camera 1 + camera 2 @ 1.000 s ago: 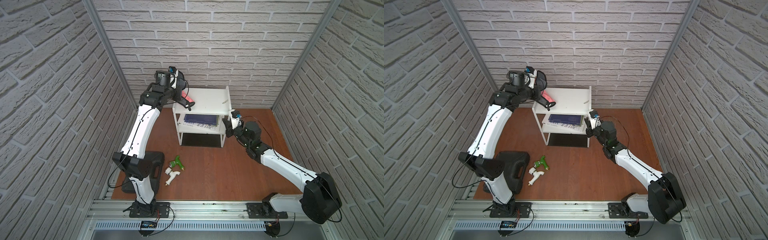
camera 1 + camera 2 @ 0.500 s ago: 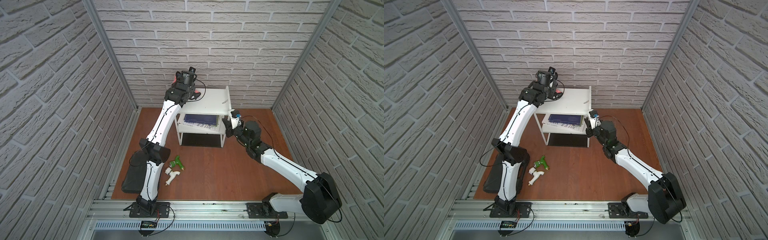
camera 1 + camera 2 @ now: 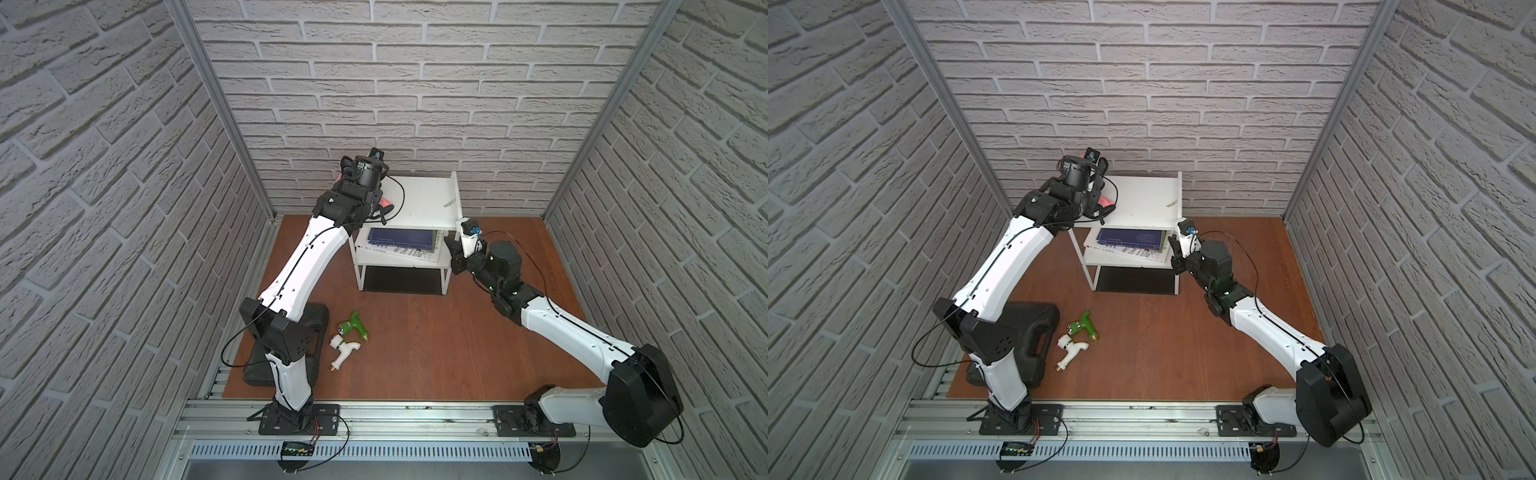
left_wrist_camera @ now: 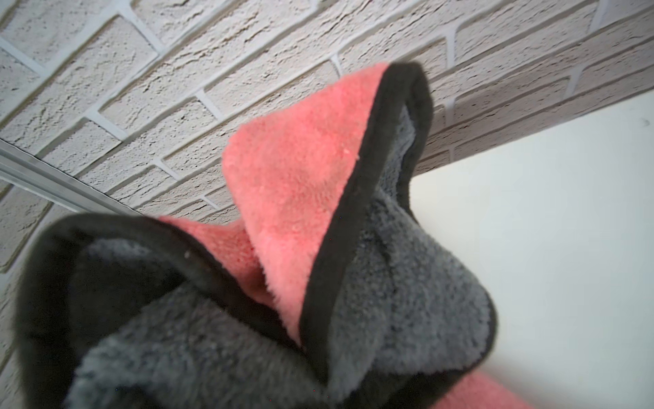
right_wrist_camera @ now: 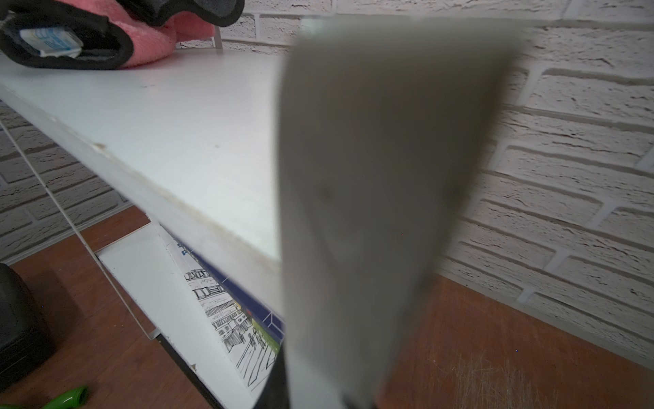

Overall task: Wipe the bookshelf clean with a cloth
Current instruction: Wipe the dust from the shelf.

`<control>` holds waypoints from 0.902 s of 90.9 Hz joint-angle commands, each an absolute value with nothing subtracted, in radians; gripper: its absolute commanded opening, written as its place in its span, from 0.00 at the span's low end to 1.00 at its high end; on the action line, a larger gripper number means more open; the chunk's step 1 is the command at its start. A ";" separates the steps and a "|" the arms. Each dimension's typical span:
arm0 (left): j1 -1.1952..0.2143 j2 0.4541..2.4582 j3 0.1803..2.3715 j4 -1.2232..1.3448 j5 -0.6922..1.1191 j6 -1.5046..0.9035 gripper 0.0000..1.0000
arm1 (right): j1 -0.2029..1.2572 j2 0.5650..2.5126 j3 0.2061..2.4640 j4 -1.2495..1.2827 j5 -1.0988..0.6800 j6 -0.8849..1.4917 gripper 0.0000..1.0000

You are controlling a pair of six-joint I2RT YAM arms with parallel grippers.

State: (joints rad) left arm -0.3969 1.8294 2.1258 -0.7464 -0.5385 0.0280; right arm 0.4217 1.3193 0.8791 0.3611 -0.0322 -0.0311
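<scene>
The white bookshelf (image 3: 424, 203) (image 3: 1142, 199) stands against the back wall. My left gripper (image 3: 379, 206) is at the left edge of its top board, shut on the cloth (image 3: 387, 203) (image 3: 1105, 202). The grey and pink cloth (image 4: 311, 212) fills the left wrist view and hides the fingers, with the top board (image 4: 548, 230) beside it. My right gripper (image 3: 452, 248) (image 3: 1174, 251) is shut on the bookshelf's right side panel (image 5: 354, 212) at middle-shelf height. In the right wrist view the cloth (image 5: 148, 53) rests on the far end of the top board (image 5: 177, 117).
Books (image 3: 401, 237) lie on the middle shelf. A flat black case (image 3: 291, 353) sits at the front left under the left arm. A green toy tap (image 3: 353, 328) and a white one (image 3: 343, 347) lie beside it. Brick walls close in on three sides.
The left arm's wrist has turned, with the cloth staying at the top board's left edge. The right arm has not moved.
</scene>
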 commanded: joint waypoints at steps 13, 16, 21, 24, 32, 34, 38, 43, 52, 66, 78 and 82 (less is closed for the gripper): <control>-0.326 2.043 2.371 -0.817 -0.550 0.020 0.00 | 0.420 1.327 0.876 0.252 0.002 -0.075 0.03; -0.325 2.079 2.413 -0.848 -0.548 0.021 0.00 | 0.421 1.324 0.877 0.250 0.001 -0.074 0.03; -0.333 2.117 2.506 -0.889 -0.545 0.024 0.00 | 0.420 1.317 0.879 0.248 0.000 -0.071 0.03; -0.342 2.123 2.535 -0.899 -0.546 0.023 0.00 | 0.420 1.313 0.881 0.246 -0.001 -0.068 0.03; -0.370 2.053 2.472 -0.863 -0.546 0.022 0.00 | 0.420 1.316 0.878 0.260 -0.002 -0.060 0.03; -0.374 2.035 2.430 -0.845 -0.545 0.020 0.00 | 0.419 1.319 0.878 0.265 -0.002 -0.059 0.03; -0.381 1.959 2.327 -0.808 -0.537 0.009 0.00 | 0.418 1.325 0.878 0.273 -0.002 -0.052 0.03; -0.385 1.855 2.178 -0.759 -0.522 -0.010 0.00 | 0.416 1.331 0.877 0.283 0.001 -0.044 0.03; -0.387 1.643 1.893 -0.639 -0.476 -0.060 0.00 | 0.411 1.339 0.877 0.291 0.009 -0.035 0.03; -0.382 1.376 1.541 -0.521 -0.390 -0.153 0.00 | 0.402 1.346 0.876 0.290 0.027 -0.029 0.03; -0.362 1.152 1.342 -0.476 -0.359 -0.234 0.00 | 0.396 1.341 0.869 0.287 0.037 -0.021 0.03; -0.317 1.073 1.294 -0.474 -0.258 -0.282 0.00 | 0.395 1.340 0.866 0.286 0.035 -0.020 0.03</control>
